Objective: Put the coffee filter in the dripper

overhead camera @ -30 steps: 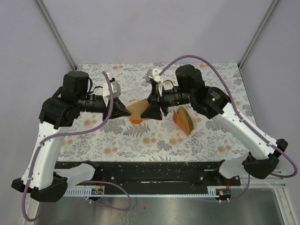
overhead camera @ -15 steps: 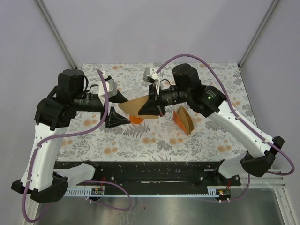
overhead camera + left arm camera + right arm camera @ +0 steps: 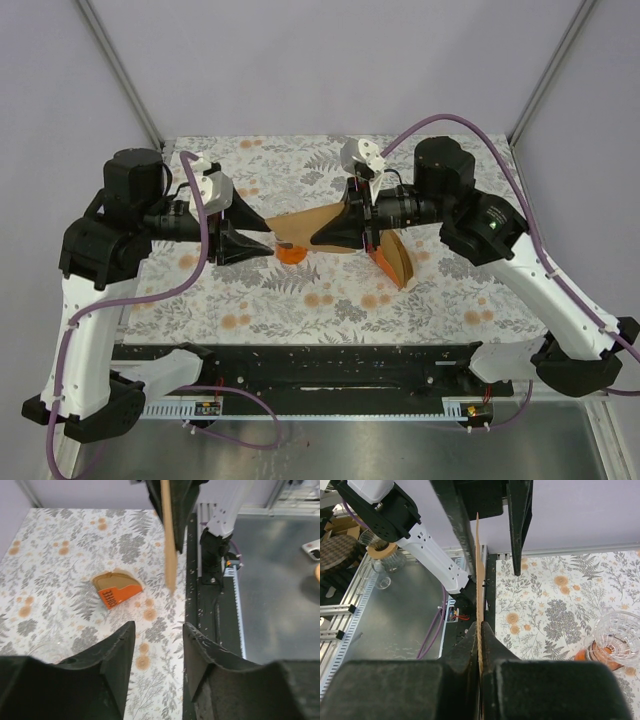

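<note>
The coffee filter (image 3: pixel 298 222), a thin light-brown paper fan, hangs in the air above the floral table. My right gripper (image 3: pixel 314 241) is shut on its right edge. The right wrist view shows the paper edge-on (image 3: pixel 479 570), pinched between my right gripper's (image 3: pixel 479 626) closed fingers. My left gripper (image 3: pixel 268 240) stands open just left of the filter's free end and holds nothing. In the left wrist view the filter (image 3: pixel 169 545) hangs ahead of my left gripper's (image 3: pixel 158 626) spread fingers, apart from them. The dripper (image 3: pixel 617 637), clear with an orange base (image 3: pixel 292 254), stands on the table below the filter.
The orange wedge-shaped holder (image 3: pixel 393 257) with its stack of brown papers lies on the table right of the dripper, under my right arm; it also shows in the left wrist view (image 3: pixel 116 589). A black rail (image 3: pixel 300 365) and a metal bench run along the near table edge.
My left gripper let go of the filter and opened. My right gripper shut on the filter and pulled back right with it.
</note>
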Robot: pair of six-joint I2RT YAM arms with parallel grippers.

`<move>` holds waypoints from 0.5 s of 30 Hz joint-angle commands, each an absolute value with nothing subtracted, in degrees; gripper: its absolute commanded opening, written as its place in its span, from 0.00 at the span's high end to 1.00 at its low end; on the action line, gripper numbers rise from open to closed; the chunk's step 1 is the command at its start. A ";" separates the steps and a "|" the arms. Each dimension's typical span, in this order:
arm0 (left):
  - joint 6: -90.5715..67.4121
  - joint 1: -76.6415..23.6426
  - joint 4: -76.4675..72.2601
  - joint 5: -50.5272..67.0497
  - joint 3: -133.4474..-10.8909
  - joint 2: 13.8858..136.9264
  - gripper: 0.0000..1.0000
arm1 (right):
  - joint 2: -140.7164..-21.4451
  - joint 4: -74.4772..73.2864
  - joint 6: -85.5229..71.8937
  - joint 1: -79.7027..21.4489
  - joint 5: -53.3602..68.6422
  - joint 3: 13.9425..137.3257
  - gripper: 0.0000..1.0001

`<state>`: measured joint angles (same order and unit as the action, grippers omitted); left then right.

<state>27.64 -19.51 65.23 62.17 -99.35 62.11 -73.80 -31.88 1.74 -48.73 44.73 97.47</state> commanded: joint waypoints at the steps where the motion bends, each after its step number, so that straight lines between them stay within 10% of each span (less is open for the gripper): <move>1: 26.02 -19.25 62.05 71.01 -99.14 61.87 0.49 | -74.18 -29.71 0.44 -48.34 45.00 97.74 1.00; 15: 13.89 -19.34 51.77 71.72 -95.63 62.49 0.88 | -75.32 -28.83 0.35 -48.34 46.23 97.91 1.00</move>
<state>15.57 -19.51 55.48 68.84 -95.57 62.83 -75.55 -31.09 1.13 -48.69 45.19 97.45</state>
